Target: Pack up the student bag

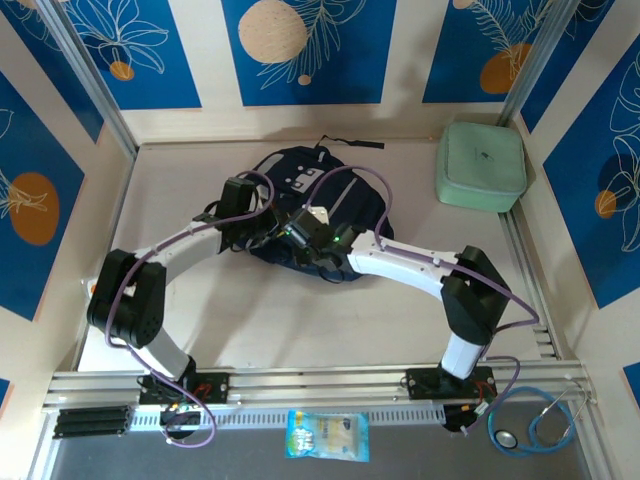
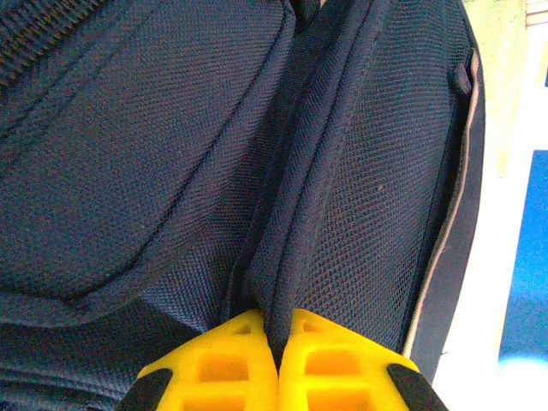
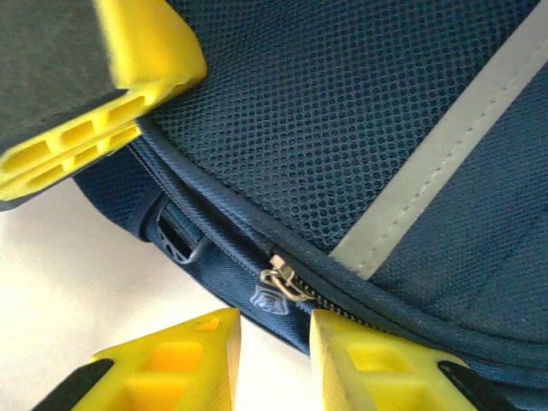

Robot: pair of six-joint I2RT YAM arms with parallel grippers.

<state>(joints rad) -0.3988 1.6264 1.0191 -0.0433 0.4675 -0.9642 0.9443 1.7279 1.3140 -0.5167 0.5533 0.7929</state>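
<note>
At the far middle of the tabletop (image 1: pixel 260 320) lies the student bag (image 1: pixel 290 165), with both arms reaching over it. A pale green zip case (image 1: pixel 481 166) sits far right, well apart. A snack packet (image 1: pixel 328 436) and a stethoscope (image 1: pixel 535 425) lie past the near rail. The left claw (image 2: pixel 276 330) pinches a bag fold, and the right claw (image 3: pixel 274 330) stands spread beside the zipper pull (image 3: pixel 281 281). Blue leaf-patterned panels (image 1: pixel 300 50) wall the space.

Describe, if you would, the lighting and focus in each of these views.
Top external: even light, sharp throughout, only faint shadows on the pale table. Left wrist: the navy blue mesh-fabric backpack is crisp, but the right edge is washed out. Right wrist: the small metal zip pull is sharp, the table beside it overexposed.
</note>
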